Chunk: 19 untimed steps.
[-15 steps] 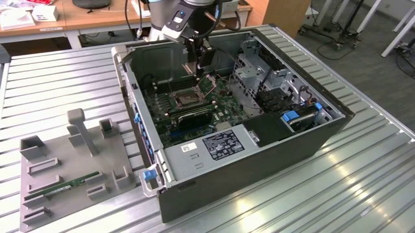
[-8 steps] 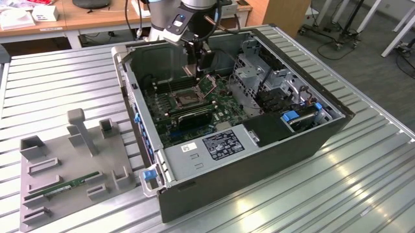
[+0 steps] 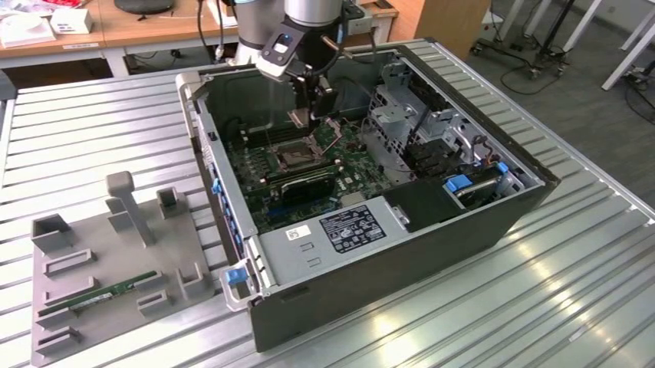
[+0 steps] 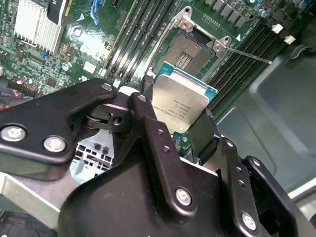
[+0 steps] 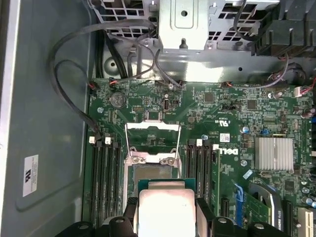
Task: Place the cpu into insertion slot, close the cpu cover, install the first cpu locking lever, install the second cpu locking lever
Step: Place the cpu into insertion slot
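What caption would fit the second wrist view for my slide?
Gripper shut on the cpu, held over the motherboard near the open socket.

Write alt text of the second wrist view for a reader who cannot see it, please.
The black hand grips the cpu by its edges over the open socket on a green motherboard, with dark memory slots on both sides of the socket.

Clear air is lying between the cpu (image 4: 180,106) in the gripper (image 3: 303,116) and the open socket (image 3: 293,158). The cpu cover (image 5: 151,126) is standing up at the socket's edge. In the exterior view, a metal cage (image 3: 404,115) is crowding in at the socket's 2 o'clock.
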Tool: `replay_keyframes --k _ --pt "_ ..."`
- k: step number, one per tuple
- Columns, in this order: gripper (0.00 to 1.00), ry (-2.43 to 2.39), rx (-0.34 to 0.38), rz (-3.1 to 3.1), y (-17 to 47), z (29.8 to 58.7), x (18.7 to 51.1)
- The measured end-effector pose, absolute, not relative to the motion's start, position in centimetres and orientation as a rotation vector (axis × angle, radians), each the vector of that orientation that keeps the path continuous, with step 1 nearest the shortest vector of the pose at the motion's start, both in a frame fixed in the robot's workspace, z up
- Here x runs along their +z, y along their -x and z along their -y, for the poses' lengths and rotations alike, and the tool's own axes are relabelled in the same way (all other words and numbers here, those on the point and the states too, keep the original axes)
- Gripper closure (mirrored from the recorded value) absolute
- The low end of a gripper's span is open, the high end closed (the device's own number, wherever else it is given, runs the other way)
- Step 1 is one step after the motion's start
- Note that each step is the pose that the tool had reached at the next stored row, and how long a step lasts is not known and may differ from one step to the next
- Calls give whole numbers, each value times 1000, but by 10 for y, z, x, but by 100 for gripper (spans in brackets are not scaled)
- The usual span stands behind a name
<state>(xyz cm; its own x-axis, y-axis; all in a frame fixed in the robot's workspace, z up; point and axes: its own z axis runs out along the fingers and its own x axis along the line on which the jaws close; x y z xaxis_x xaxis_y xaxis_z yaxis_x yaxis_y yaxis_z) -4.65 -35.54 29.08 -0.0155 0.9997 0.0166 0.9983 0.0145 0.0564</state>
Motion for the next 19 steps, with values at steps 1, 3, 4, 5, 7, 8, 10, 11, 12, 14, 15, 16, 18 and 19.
replay_keyframes --k 1,3,4,5,7,8,10,11,12,14,15,16,18,19 --pt "45 -2184 81 -2218 47 355 289" --pt "45 -2184 81 -2218 47 355 285" --pt "45 -2185 81 -2218 47 355 284" --pt "45 -2185 81 -2218 47 355 282" --pt "45 -2185 81 -2217 47 355 278" --pt "45 -2185 81 -2217 47 355 276" --pt "45 -2187 81 -2215 47 355 273" --pt "45 -2187 81 -2215 47 355 271" --pt "45 -2188 81 -2214 47 355 269" --pt "45 -2190 81 -2212 47 355 265" --pt "45 -2190 81 -2211 47 355 264" --pt "45 -2191 81 -2211 47 355 262" --pt "45 -2194 81 -2208 47 355 259" --pt "45 -2195 81 -2207 47 355 257"
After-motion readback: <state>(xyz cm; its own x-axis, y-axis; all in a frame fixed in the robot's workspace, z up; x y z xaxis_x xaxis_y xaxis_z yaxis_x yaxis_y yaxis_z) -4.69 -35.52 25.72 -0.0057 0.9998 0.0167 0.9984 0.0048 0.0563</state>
